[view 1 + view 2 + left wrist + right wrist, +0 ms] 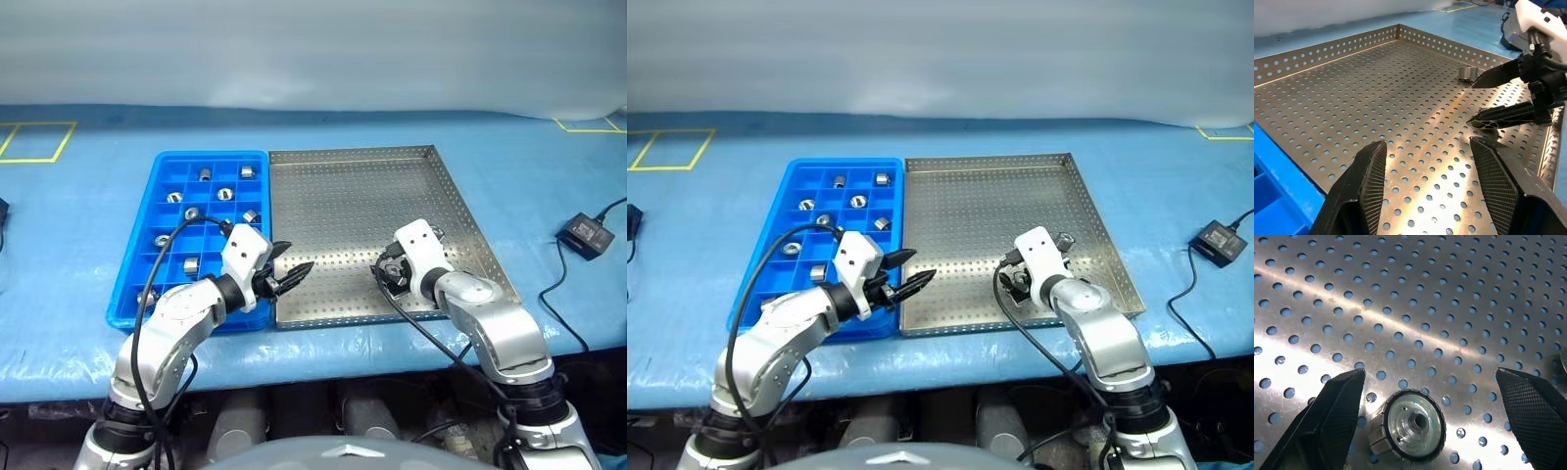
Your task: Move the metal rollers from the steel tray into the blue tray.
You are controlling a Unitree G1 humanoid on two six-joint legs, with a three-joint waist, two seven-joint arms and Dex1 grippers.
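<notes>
The blue tray [137, 264] is sitting on the left, several metal rollers [205, 175] resting in its compartments. Just over its inner edge, the left gripper [290, 264] is hanging with its claw released and empty. The steel tray [343, 206] is lying touching alongside. Over its near right part, the right gripper [1432, 406] is standing spread wide around a roller [1410, 425], not clenching it; another roller [1467, 73] is lying near the right rim.

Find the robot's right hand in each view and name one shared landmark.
Left eye view: right hand over the steel tray's near right part.
Right eye view: same spot.
Left wrist view: open, beside a far roller.
Right wrist view: its fingers flank a roller.
Shared landmark: the tray's perforated floor.
</notes>
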